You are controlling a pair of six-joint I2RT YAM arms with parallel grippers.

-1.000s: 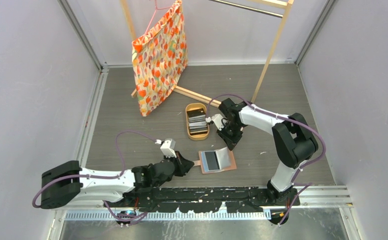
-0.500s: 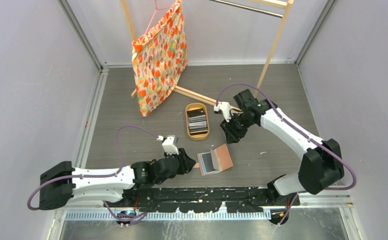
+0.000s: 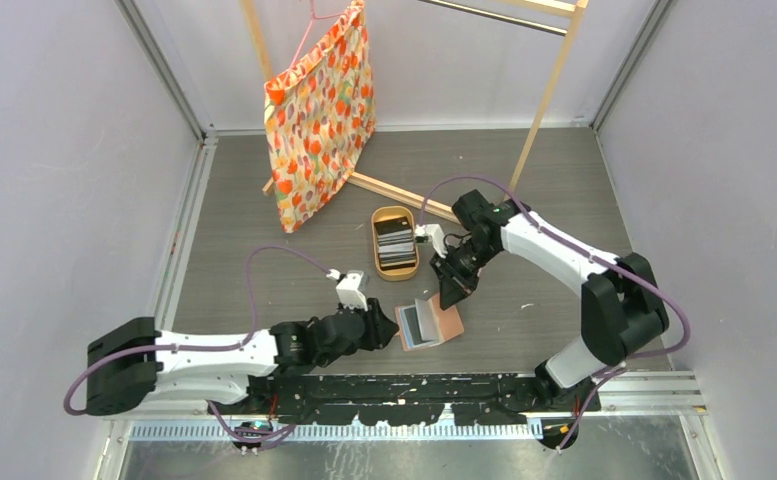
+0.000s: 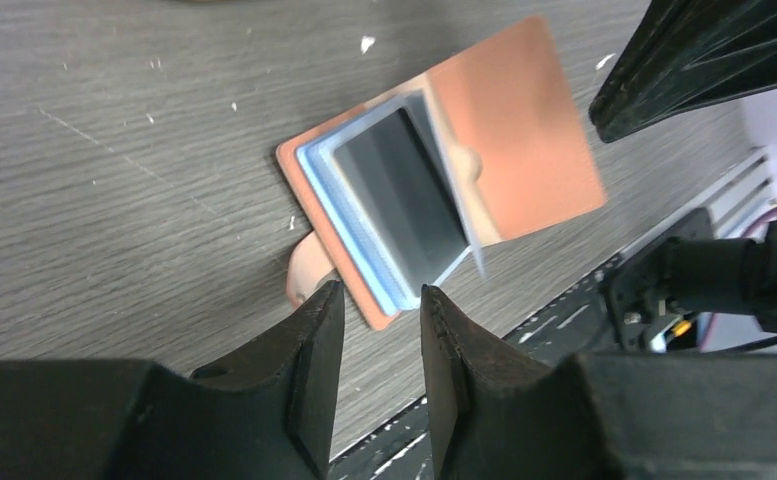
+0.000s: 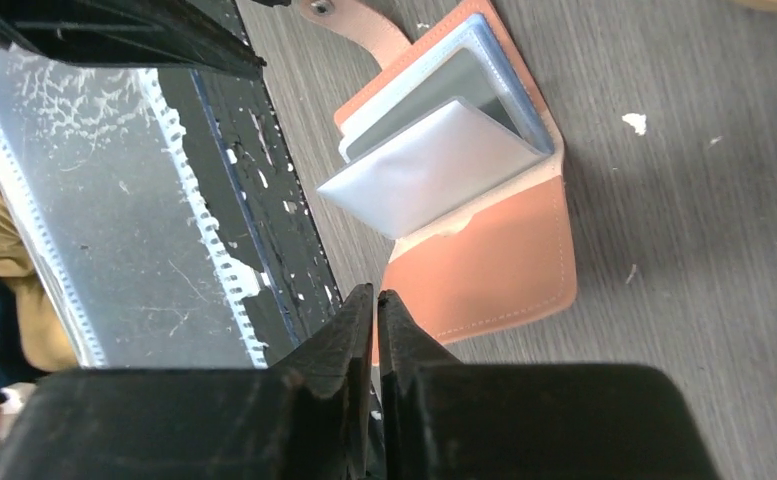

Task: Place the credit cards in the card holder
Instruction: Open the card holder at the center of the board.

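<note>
Two claws bracket the card holder (image 3: 430, 322), which lies half open on the grey surface (image 3: 264, 220) near the arms' bases. On its left, the left claw (image 4: 376, 300) sits low with its fingers spread a little and nothing pinched. The holder's nearest corner and snap tab (image 4: 304, 278) are right at the fingertips, though I cannot tell whether they touch. Farther back, the credit cards (image 3: 395, 243) lie stacked in an oval wooden tray (image 3: 377, 255) whose long axis runs near to far, just beyond the holder's far-left corner. The holder's fold also runs roughly near to far. Its left half shows light-blue leaves, a clear pocket over something dark and a whitish sleeve lifting, and the salmon cover (image 5: 504, 270) tips up on the right. The right claw (image 5: 376, 298) hovers over that cover's edge, fingers pressed almost together with no card seen between them. I judge that the next card must come from the tray, far and left of the right claw and about equally near both claws. The right arm, being free, looks the likelier to fetch it while the left steadies the holder.
</note>
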